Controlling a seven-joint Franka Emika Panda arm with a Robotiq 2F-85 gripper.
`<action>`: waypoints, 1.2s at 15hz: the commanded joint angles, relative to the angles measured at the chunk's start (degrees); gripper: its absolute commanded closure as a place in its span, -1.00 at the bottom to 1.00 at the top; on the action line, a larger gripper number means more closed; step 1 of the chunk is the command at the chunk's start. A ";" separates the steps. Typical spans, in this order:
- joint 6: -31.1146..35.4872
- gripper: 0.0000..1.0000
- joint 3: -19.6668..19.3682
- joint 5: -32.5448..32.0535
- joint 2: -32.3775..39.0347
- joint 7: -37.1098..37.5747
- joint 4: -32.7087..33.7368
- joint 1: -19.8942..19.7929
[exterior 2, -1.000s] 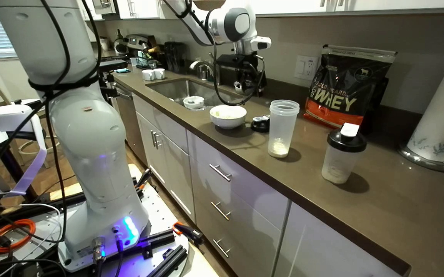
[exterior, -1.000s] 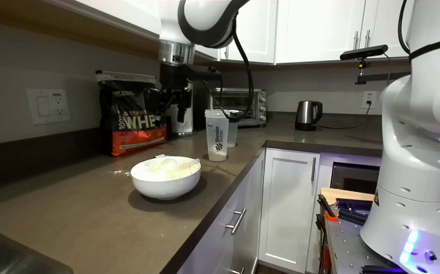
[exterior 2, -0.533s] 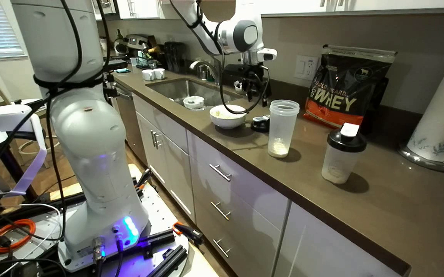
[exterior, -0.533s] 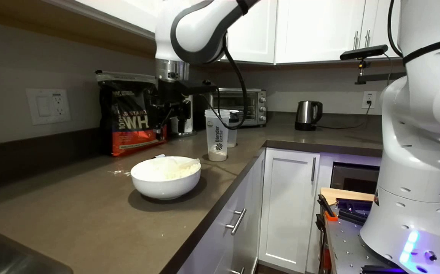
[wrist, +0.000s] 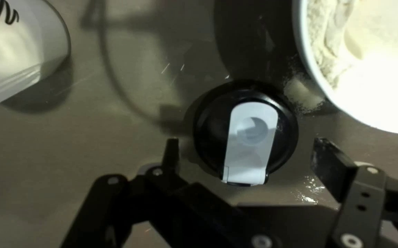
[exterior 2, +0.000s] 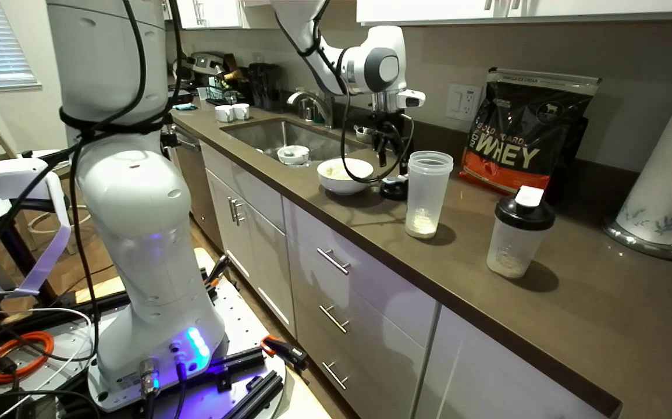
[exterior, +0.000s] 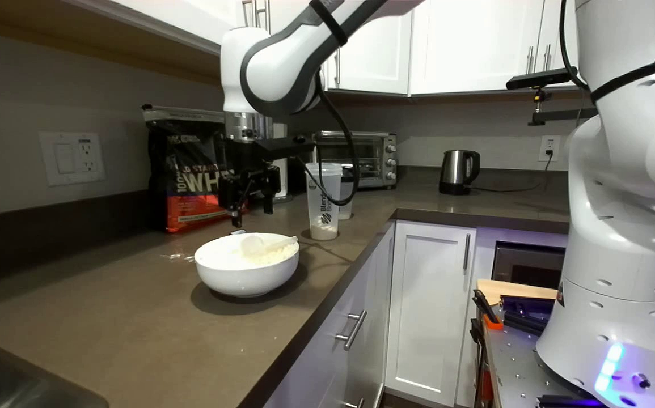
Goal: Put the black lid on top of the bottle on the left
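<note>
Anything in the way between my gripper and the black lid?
Nothing visible: in the wrist view, only bare counter shows between the open gripper and the black lid, on both sides.

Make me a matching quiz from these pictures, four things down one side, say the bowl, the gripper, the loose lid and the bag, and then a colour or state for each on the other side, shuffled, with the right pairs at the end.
1. Bowl
2. Gripper
3. Loose lid
4. Bag

A. Open, holding nothing
B. Mostly black, orange-red at the bottom, marked WHEY
C. White, with powder inside
D. Black, with a pale flap

Right pairs: 1-C, 2-A, 3-D, 4-B.
</note>
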 commanded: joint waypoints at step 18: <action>-5.62 0.03 -0.35 7.44 5.69 -0.81 4.53 1.48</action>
